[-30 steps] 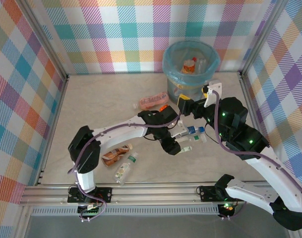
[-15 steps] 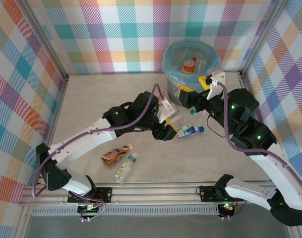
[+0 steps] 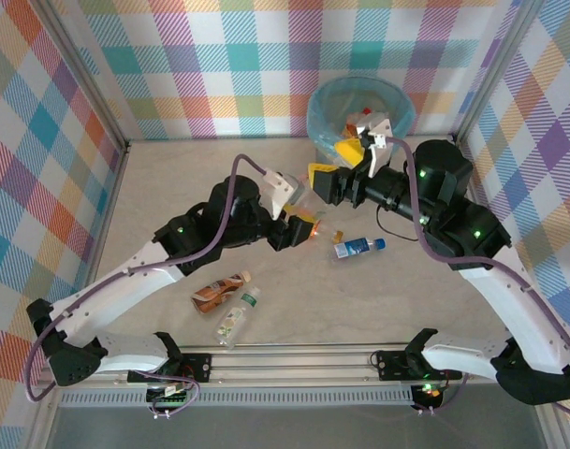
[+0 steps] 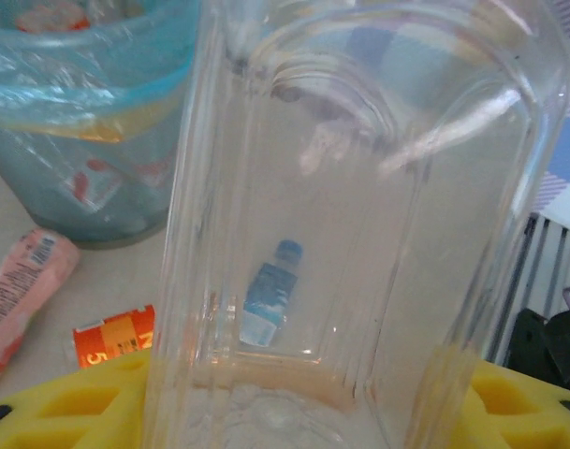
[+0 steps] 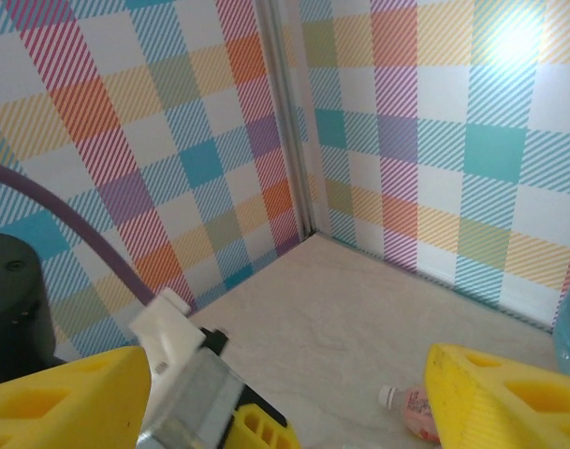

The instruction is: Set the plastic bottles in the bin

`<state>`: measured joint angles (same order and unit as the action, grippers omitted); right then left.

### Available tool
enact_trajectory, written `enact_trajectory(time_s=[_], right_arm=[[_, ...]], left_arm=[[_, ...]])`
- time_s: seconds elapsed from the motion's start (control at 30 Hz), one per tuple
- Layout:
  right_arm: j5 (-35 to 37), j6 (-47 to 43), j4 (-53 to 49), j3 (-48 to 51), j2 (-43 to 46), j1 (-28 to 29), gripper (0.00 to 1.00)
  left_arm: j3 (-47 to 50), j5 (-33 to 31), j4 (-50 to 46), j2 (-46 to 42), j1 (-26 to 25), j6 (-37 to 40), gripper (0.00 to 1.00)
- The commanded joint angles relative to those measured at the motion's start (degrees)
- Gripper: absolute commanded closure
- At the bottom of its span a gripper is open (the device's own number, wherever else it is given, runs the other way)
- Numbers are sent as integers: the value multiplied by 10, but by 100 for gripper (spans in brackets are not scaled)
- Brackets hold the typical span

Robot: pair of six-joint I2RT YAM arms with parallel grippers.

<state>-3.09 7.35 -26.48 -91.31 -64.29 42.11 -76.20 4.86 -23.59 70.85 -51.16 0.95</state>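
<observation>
On the counter [image 3: 172, 206], near left: a brown-label bottle [image 3: 219, 292] and a green-capped bottle [image 3: 236, 316] lie loose, not yet collected.
Left pincer [image 3: 299, 229]: clamped across a clear bottle [image 4: 359, 234] — apparently raised for carrying to the bin [image 3: 397, 98].
Right pincer [image 3: 335, 162]: spread wide, nothing between its fingers, just beside the bin's rim.
Blue-label bottle [image 3: 358, 247]: lying flat, nearer than both pincers.
Bin: by the back wall, right of centre — bottles already inside.
</observation>
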Motion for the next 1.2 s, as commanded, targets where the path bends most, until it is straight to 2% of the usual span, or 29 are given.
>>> enact_trajectory(time_s=[0.0, 0.13, 0.37, 0.6, 0.7, 0.77, 0.87, 1.03, 1.17], right_arm=[[12, 43, -14, -30, -2, -17, 23], [-1, 80, -40, -51, -17, -48, 23], [-109, 116, -67, -76, -64, -74, 25], [-130, 115, -36, -53, -60, -78, 41], [-142, 112, -31, -52, -60, -81, 52], [-142, 102, -32, -53, -60, -80, 61], [-127, 93, -35, -57, -60, -81, 65], [-102, 57, -37, -82, -69, -82, 73], [-58, 16, -55, -134, -101, -88, 84]], left_arm=[[7, -21, 41, -26, 7, -9, 57], [11, -15, 46, -37, 9, -8, 57], [11, 3, 56, -43, 9, 0, 57], [16, -1, 63, -48, 9, 1, 57], [15, -1, 60, -46, 10, 1, 56], [15, -4, 58, -45, 10, 2, 52], [19, -30, 64, -46, 10, -4, 45], [20, -78, 64, -49, 10, -7, 24], [26, -111, 60, -54, 9, -8, 17]])
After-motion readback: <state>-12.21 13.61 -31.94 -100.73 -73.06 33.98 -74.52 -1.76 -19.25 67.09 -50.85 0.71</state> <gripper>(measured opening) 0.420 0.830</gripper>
